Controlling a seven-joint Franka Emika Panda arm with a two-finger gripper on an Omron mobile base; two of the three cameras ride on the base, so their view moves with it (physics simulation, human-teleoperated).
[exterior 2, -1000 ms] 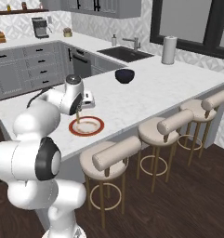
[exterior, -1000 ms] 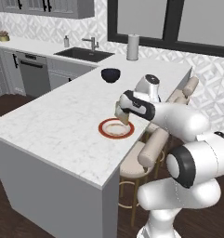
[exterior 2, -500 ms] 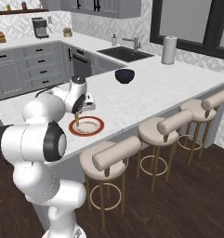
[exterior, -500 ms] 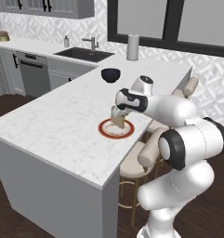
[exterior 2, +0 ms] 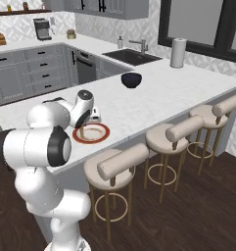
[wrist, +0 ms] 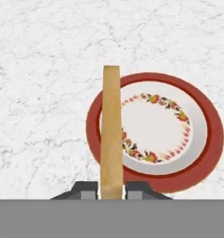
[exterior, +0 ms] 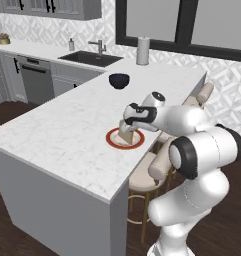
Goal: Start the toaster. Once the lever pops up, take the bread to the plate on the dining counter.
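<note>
One slice, the bread point(wrist: 111, 135), I hold edge-on between the nearly closed jaws of the gripper point(wrist: 111, 188) over the plate point(wrist: 197, 153) (near the stool-side edge of the dining counter point(exterior: 57, 145)), so that it lands on its edge when released.

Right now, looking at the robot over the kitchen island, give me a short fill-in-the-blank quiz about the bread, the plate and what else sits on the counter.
1. The gripper is shut on a slice of ____.
2. The bread hangs edge-on above the ____-rimmed plate.
3. Farther along the dining counter sits a dark round ____.
4. Beside the counter stand three ____.

Missing words: bread; red; bowl; stools
</note>
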